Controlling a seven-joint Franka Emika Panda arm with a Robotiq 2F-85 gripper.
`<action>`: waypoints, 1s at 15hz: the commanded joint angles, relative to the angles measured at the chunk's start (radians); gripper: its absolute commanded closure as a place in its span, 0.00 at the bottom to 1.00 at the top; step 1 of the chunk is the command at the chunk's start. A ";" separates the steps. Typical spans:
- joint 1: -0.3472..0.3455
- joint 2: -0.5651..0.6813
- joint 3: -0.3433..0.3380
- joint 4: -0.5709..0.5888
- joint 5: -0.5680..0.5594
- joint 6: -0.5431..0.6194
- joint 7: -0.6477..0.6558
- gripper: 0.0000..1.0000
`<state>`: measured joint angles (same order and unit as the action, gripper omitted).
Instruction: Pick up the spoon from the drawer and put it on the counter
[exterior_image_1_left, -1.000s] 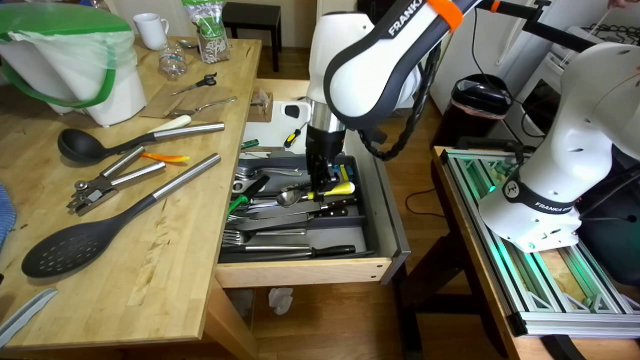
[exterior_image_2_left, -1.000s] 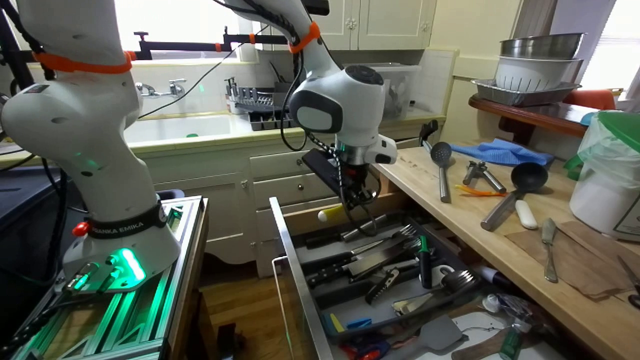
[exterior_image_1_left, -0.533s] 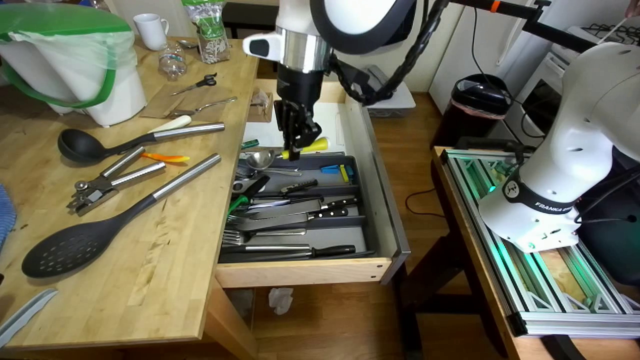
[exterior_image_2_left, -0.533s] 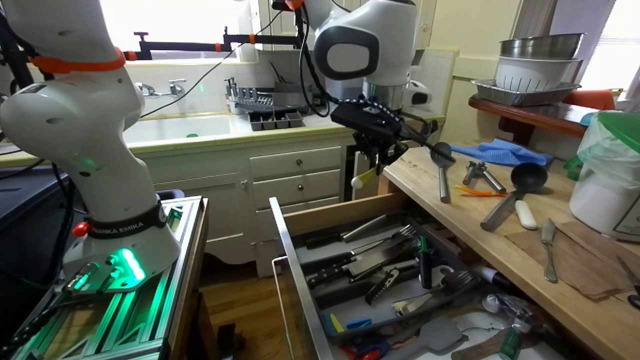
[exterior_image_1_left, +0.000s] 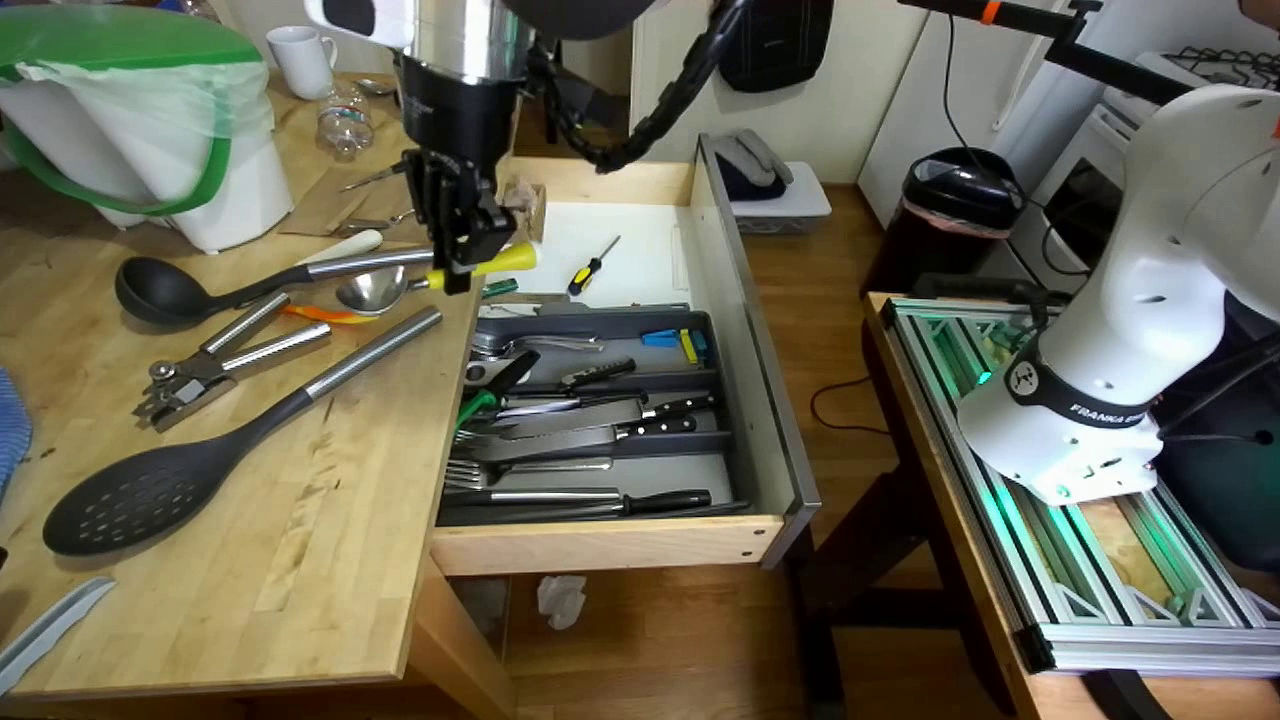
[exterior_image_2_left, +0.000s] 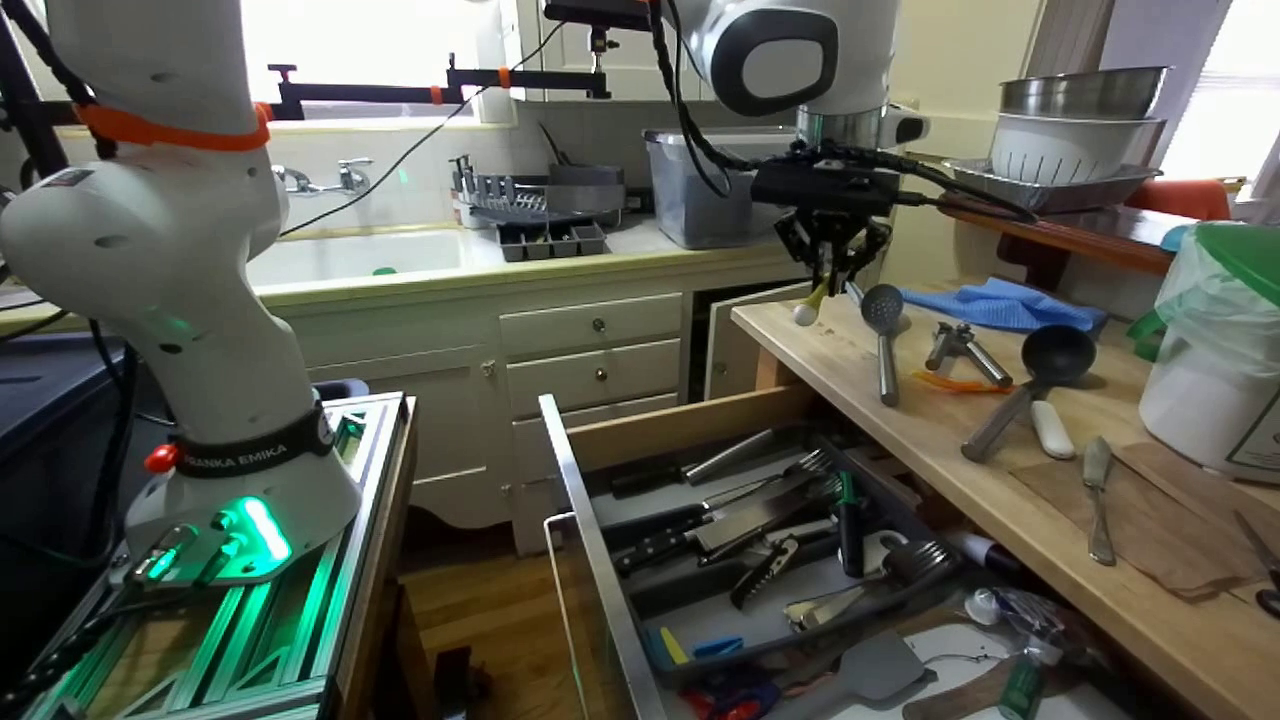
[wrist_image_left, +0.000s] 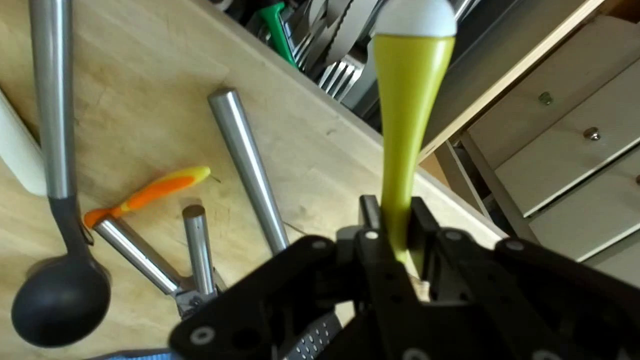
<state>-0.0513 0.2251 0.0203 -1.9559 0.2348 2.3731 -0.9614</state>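
The spoon has a yellow handle with a white end (wrist_image_left: 407, 100) and a shiny silver bowl (exterior_image_1_left: 372, 290). My gripper (exterior_image_1_left: 457, 275) is shut on the yellow handle; the fingers (wrist_image_left: 394, 215) press it from both sides in the wrist view. The spoon is held in the air above the drawer-side edge of the light-wood counter (exterior_image_1_left: 330, 560). In an exterior view its handle end (exterior_image_2_left: 808, 303) shows below my gripper (exterior_image_2_left: 828, 282), and the bowl is hidden there. In the wrist view the bowl is hidden behind the fingers. The drawer (exterior_image_1_left: 610, 548) stands open with mixed utensils in its grey tray.
On the counter lie a black ladle (exterior_image_1_left: 165, 292), a metal can opener (exterior_image_1_left: 195, 385), an orange-yellow tool (wrist_image_left: 160, 187) and a large black slotted spoon (exterior_image_1_left: 150, 490). A white bucket with a green lid (exterior_image_1_left: 130, 130) and a blue cloth (exterior_image_2_left: 1000, 303) are also there.
My gripper has carried the spoon up out of the drawer and across toward the counter. The spoon's bowl has moved from above the tray to above the counter. The drawer has not moved.
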 joint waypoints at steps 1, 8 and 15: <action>0.008 0.140 0.047 0.136 -0.044 0.021 -0.048 0.96; 0.020 0.225 0.096 0.177 -0.177 0.071 -0.070 0.83; 0.024 0.265 0.090 0.216 -0.212 0.100 -0.074 0.96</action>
<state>-0.0149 0.4713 0.0995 -1.7599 0.0489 2.4579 -1.0453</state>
